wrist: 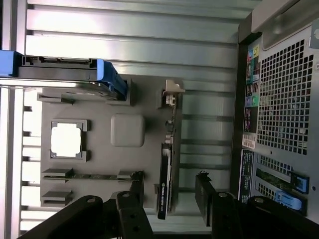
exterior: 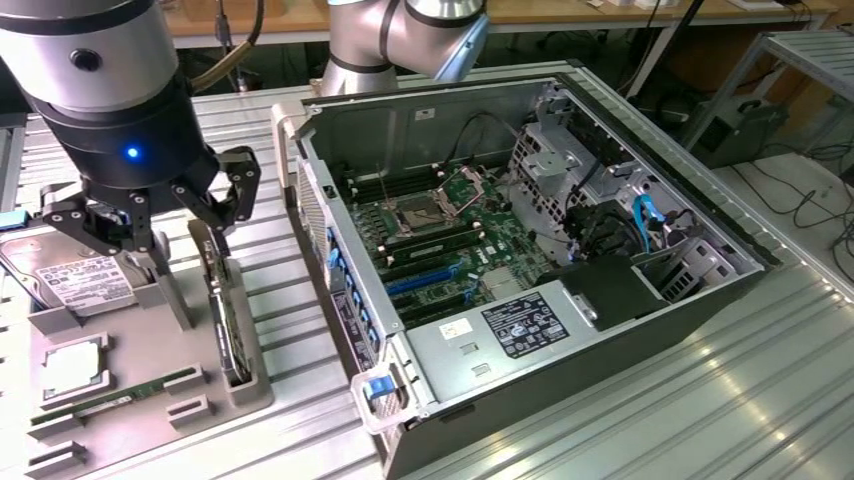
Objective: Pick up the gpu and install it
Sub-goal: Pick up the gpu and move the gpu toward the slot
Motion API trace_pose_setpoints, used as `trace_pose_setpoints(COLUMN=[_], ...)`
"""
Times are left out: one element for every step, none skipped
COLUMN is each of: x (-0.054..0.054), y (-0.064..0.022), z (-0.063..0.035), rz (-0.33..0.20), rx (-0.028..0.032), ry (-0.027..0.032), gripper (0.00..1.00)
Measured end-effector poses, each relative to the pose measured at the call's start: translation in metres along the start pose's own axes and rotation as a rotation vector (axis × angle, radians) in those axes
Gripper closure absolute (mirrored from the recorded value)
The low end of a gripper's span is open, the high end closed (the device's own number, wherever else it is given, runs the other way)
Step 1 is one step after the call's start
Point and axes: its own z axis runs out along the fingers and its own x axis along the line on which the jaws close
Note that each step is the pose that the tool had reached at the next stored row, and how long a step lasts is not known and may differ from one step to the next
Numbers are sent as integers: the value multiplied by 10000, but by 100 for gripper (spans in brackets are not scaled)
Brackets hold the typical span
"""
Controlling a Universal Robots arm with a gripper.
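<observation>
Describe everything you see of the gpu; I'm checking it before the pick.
The gpu is a thin flat card with a black face, standing on its long edge in a slot of the grey tray, beside the open computer case. A pale metal bracket caps one end. The open tool straddles it, with gaps on both sides.

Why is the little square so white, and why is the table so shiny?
In the wrist view, glare washes the little square chip white, hiding its markings, and the metal table shines pale; in the exterior view, bright streaks of reflected light lie on the table at the exterior view's right, while the open computer case looks darker inside.
</observation>
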Motion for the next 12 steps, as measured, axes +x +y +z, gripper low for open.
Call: trace_pose_setpoints(x=[1,1,2,3,3,4,4,5,6,7,9,9], y=[-2,-3,-5,-7,-9,-10,-14,-21,-29,-33,-35,-36], z=[16,31,46,63,75,88,107,126,141,155,174,194], rz=[2,5,8,13,17,21,28,47,89,132,167,185], rx=[0,0,-1,0,0,1,1,0,3,4,6,7], ry=[-1,0,-1,-2,-1,-1,-2,-4,-9,-12,-14,-14], gripper=[46,46,46,46,46,46,46,46,46,46,46,46])
